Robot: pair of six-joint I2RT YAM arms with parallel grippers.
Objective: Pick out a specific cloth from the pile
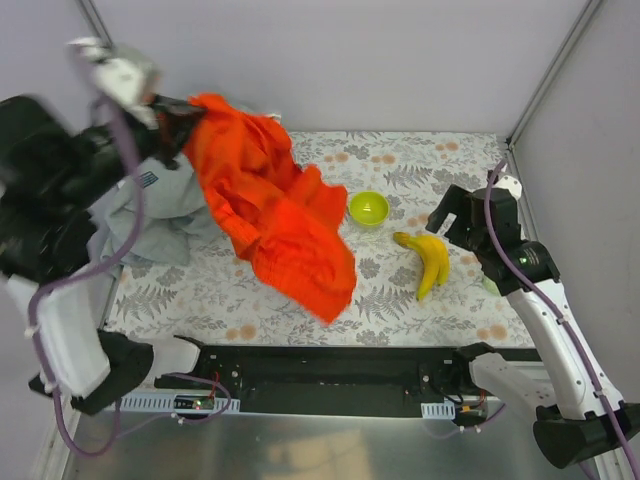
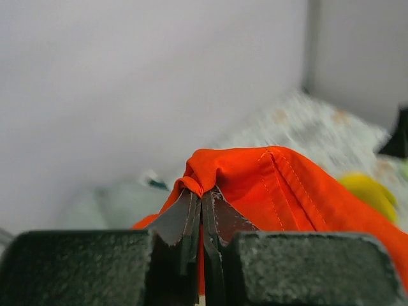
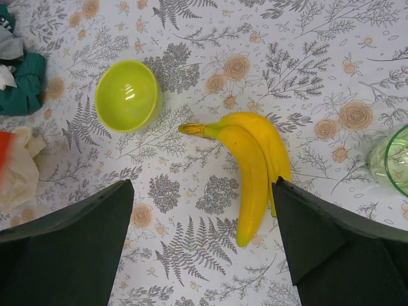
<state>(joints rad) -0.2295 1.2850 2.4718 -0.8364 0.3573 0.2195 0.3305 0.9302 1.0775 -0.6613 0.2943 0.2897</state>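
Observation:
The bright orange-red cloth (image 1: 270, 215) hangs from my left gripper (image 1: 180, 120), raised at the back left; its lower end hangs in the air above the table. In the left wrist view my left gripper (image 2: 203, 194) is shut on a bunched fold of the cloth (image 2: 280, 185). The pile (image 1: 150, 215), grey with a dark patch, lies under it at the left, partly hidden by my arm. My right gripper (image 1: 450, 215) is open and empty, hovering above the table; it also shows in the right wrist view (image 3: 203, 210).
A yellow-green bowl (image 1: 368, 209) (image 3: 127, 94) stands mid-table. Two bananas (image 1: 430, 258) (image 3: 252, 162) lie right of it. A teal piece (image 3: 22, 83) and a cream cloth (image 3: 19, 169) lie at the left. A clear green glass (image 3: 392, 159) stands at the right. Walls enclose the table.

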